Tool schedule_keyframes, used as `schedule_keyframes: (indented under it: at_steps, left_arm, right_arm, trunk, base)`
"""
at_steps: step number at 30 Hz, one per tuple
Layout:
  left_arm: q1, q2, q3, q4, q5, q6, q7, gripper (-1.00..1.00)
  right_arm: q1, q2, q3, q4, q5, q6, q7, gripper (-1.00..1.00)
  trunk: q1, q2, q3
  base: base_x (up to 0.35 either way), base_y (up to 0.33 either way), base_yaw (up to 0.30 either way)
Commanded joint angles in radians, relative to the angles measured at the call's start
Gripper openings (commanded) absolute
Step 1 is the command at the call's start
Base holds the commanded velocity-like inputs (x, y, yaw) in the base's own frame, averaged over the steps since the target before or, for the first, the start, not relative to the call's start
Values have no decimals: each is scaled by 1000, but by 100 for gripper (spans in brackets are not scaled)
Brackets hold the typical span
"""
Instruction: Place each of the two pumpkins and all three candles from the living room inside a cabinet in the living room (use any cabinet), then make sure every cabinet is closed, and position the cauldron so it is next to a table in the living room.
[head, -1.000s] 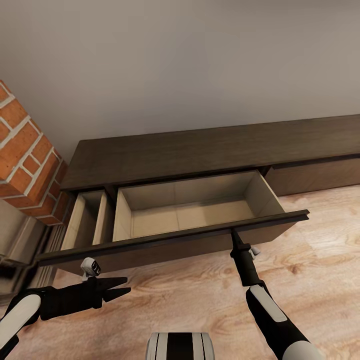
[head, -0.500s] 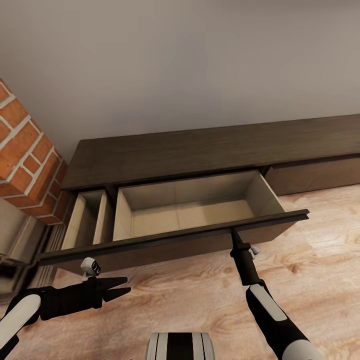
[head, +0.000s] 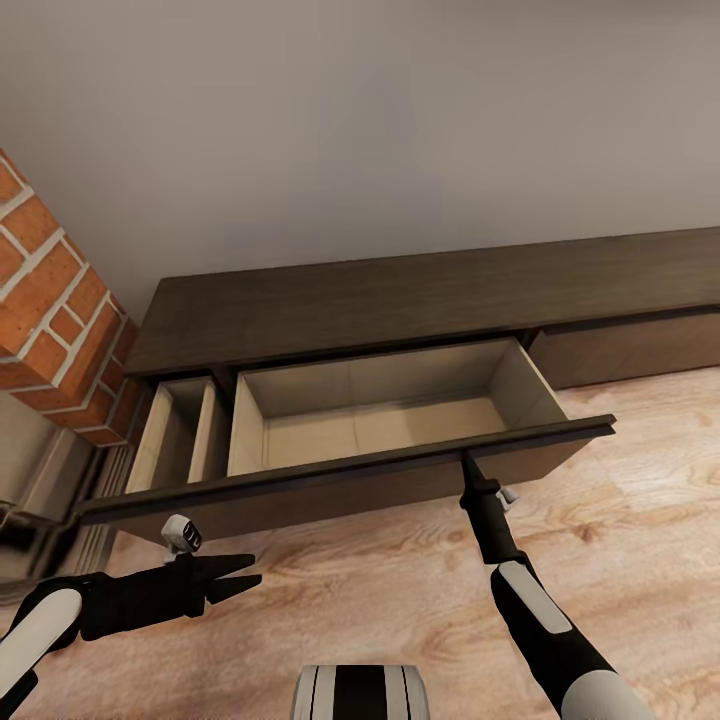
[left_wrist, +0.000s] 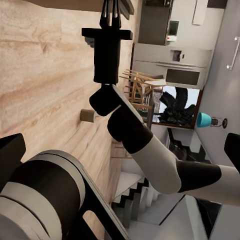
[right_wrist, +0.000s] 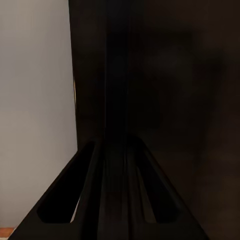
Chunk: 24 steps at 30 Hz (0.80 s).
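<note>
- The cabinet (head: 400, 290) is running along the grey wall (head: 350, 120), low and dark brown, its slab top bare.
- Its wide drawer (head: 380, 420) is standing pulled out over the wooden floor (head: 620, 520), showing a pale interior with nothing lying in it; a narrower compartment (head: 180, 440) is sitting open just beside it, on the side nearest the brick column (head: 50, 300).
- The right gripper (head: 466, 462) is reaching up to the top edge of the drawer's dark front panel (head: 350, 490), its fingers pressed together into a thin point touching that edge (whether anything is pinched between them cannot be told).
- In the right wrist view, the right gripper's dark fingers (right_wrist: 112, 200) are lying close together against a near-black surface, with the pale wall at one side.
- The left gripper (head: 245, 577) is hovering low over the floor, clear of the drawer front, its jaws slightly spread and holding nothing.
- In the left wrist view, a small beige-grey candle (left_wrist: 87, 115) is resting on the floorboards, near the right arm (left_wrist: 145, 150) and apart from the cabinet.
</note>
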Motion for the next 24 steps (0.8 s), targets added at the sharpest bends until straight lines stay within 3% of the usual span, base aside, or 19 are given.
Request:
schedule_keyframes:
  at_steps: [1,4,5,17,24]
  left_arm:
    - [-1,1,-1,0,1,3,-3,100]
    - [-1,1,-1,0,1,3,-3,100]
    - [-1,1,-1,0,1,3,-3,100]
    - [-1,1,-1,1,1,3,-3,100]
    - [-1,1,0,1,1,3,-3,100]
  right_arm:
    - [25,-1,100,-1,-1,-4,49,-100]
    - [25,-1,100,-1,-1,-4,49,-100]
    - [25,-1,100,-1,-1,-4,48,100]
    - [25,-1,100,0,-5,0,46,100]
    - [25,-1,100,0,-5,8,40,100]
  trunk:
    - [0,0,-1]
    - [0,0,-1]
    - [0,0,-1]
    - [0,0,-1]
    - [0,0,-1]
  base:
    - [-3,0,0]
    - [-2,0,0]
    - [0,0,0]
    - [-4,0,0]
    - [-181,0,0]
